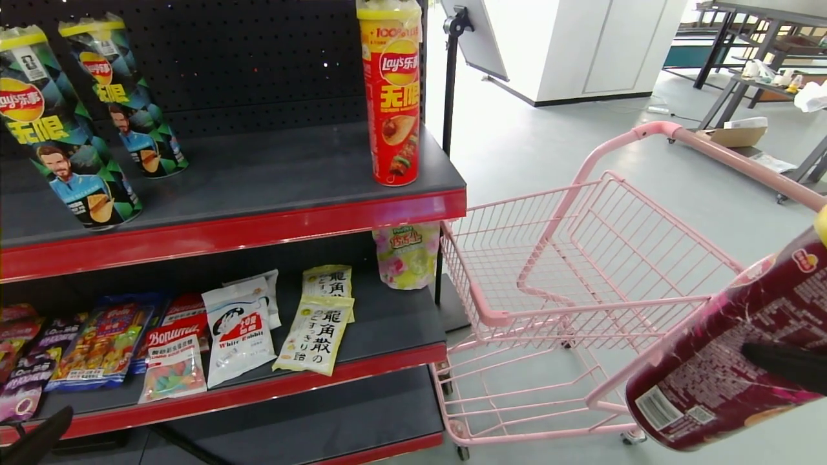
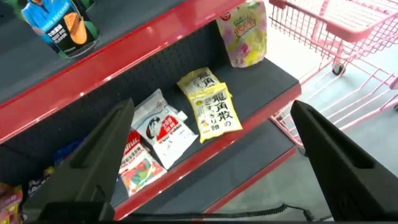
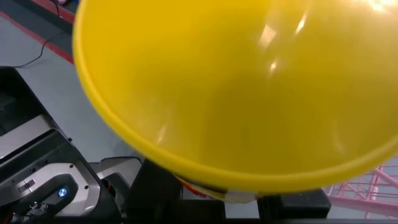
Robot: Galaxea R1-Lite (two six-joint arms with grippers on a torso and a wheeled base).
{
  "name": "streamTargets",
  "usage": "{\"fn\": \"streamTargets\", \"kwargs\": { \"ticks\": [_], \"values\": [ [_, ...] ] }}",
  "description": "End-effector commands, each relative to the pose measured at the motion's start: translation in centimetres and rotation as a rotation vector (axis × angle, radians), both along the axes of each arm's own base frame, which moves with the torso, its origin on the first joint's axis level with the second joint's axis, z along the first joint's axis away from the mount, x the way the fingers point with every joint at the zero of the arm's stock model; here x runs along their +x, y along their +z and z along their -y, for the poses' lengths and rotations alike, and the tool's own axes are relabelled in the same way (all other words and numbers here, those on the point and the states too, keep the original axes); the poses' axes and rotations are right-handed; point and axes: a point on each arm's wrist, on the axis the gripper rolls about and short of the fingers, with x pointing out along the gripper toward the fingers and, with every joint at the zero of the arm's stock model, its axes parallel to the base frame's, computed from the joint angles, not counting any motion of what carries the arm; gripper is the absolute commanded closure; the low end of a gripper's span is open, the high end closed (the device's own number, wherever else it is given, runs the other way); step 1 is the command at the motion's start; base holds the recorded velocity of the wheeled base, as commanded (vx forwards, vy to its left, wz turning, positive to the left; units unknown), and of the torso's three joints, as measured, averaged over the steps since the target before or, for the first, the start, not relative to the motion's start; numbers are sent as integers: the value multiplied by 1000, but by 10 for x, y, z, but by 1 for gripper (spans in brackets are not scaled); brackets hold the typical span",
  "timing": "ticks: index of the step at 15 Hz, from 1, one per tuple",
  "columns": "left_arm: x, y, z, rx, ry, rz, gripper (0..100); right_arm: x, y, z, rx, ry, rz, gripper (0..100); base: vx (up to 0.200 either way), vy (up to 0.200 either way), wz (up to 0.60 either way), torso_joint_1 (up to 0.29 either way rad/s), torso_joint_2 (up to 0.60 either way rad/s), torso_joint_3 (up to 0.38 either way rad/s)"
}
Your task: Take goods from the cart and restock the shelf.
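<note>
Over floor [image 1: 549, 148]: can [image 1: 723, 342] in end effector [image 1: 775, 363]

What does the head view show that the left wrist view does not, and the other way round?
Head only: the red chip can on the upper shelf, and a dark red can held tilted. Left wrist only: the left gripper with both fingers spread open. Both: the pink cart, the yellow candy bags and the white bag on the lower shelf.
</note>
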Motion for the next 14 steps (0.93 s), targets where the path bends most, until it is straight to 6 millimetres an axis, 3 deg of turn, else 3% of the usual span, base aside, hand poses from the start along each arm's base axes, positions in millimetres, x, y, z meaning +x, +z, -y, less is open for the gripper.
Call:
{"fn": "streamTargets", "kwargs": {
  "ticks": [1, 11, 14],
  "values": [
    [-4, 0, -1, -2, -2, 20, 0, 0, -1, 0, -5, -4, -7, 100, 0, 0, 0, 124, -330, -222],
    [-4, 0, -1, -2, 0, 15, 0, 8, 0, -4, -26, 0, -4, 100, 0, 0, 0, 197, -520, -311],
    [-3, 0, 0, -2, 0, 14, 0, 11, -1, -6, -35, -7, -13, 100, 0, 0, 600, 25, -23, -36]
  ]
}}
